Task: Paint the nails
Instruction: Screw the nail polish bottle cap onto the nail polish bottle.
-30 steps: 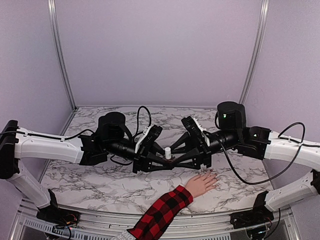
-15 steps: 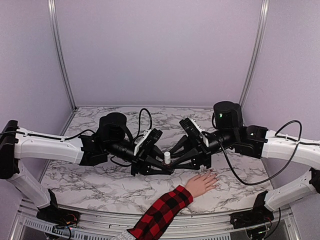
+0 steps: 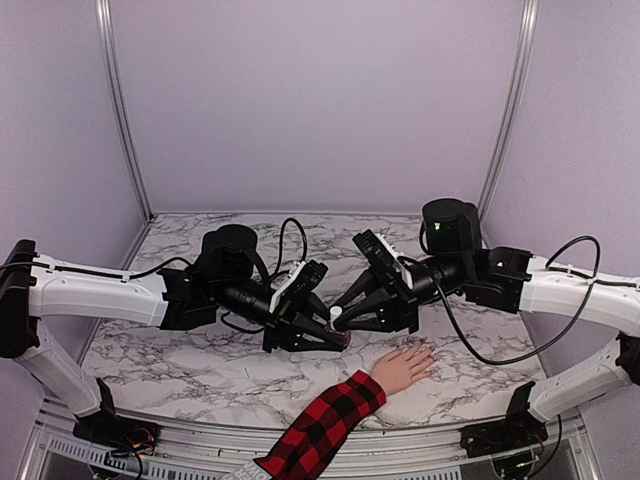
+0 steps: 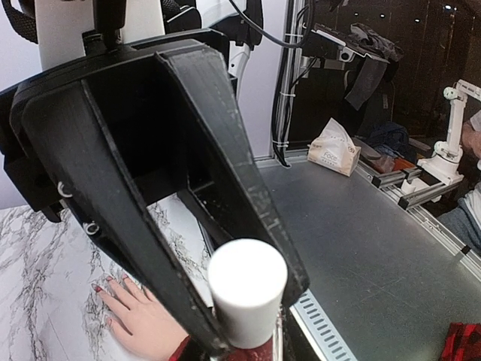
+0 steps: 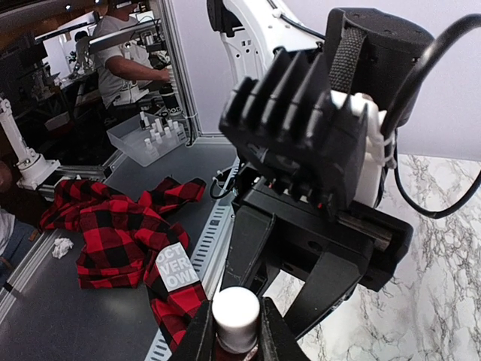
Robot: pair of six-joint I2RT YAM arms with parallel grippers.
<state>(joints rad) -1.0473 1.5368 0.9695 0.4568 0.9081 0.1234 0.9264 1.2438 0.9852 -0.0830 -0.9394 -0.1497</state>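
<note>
Nails look tiny and stiff, on a soft hand near the worktop's near edge; we'd only brush them lightly. Our left tool grips the bottle; right tool pinches its cap.

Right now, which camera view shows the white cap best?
Left wrist: the cap fills the near foreground, with its top and side both clear. The right wrist shows it smaller, low in the frame. In the top view it is a tiny white speck.
</note>
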